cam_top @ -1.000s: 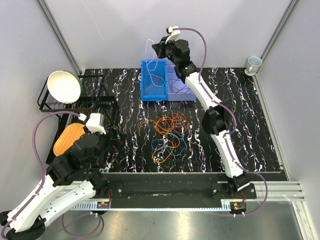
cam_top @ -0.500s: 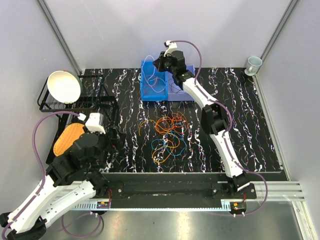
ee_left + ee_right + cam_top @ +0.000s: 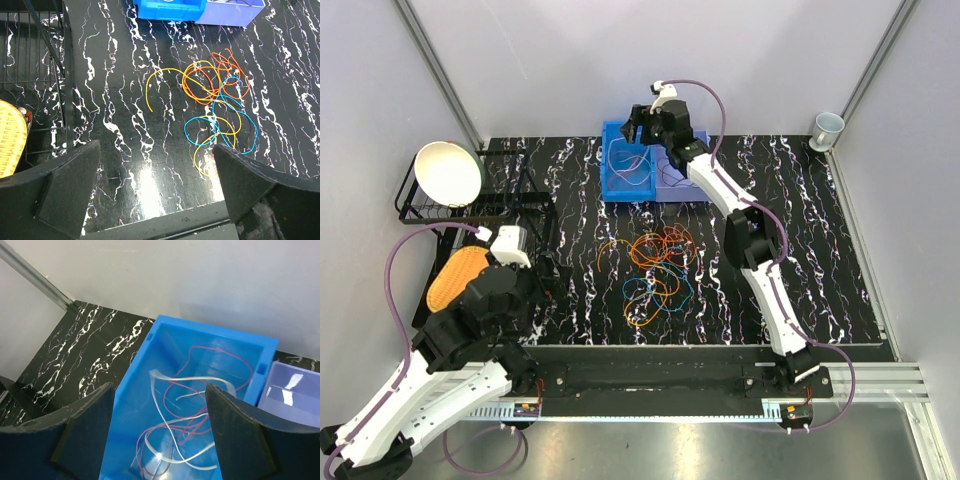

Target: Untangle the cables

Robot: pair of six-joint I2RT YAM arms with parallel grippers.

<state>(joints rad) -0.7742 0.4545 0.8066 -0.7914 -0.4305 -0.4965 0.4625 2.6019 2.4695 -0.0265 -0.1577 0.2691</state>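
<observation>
Right gripper [image 3: 159, 436] is held spread and empty over the blue bin [image 3: 216, 334], where white and red cables [image 3: 190, 381] are laid, while the orange-blue tangle [image 3: 214, 107] is left unsorted on the table [image 3: 820, 250].

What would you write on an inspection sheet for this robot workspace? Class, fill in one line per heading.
Surface: black marbled table, no spills seen.
Job's things: tangled cables, mostly orange with blue and red, mid-table; white and red cables in the blue bin.
Clutter: lilac bin, wire rack with white bowl, yellow woven item, mug.
Grippers: left gripper open, empty, over the table; right gripper open, empty, above the blue bin.
Cables: purple hoses along both arms, clear of the tangle.
Surroundings: grey walls.
</observation>
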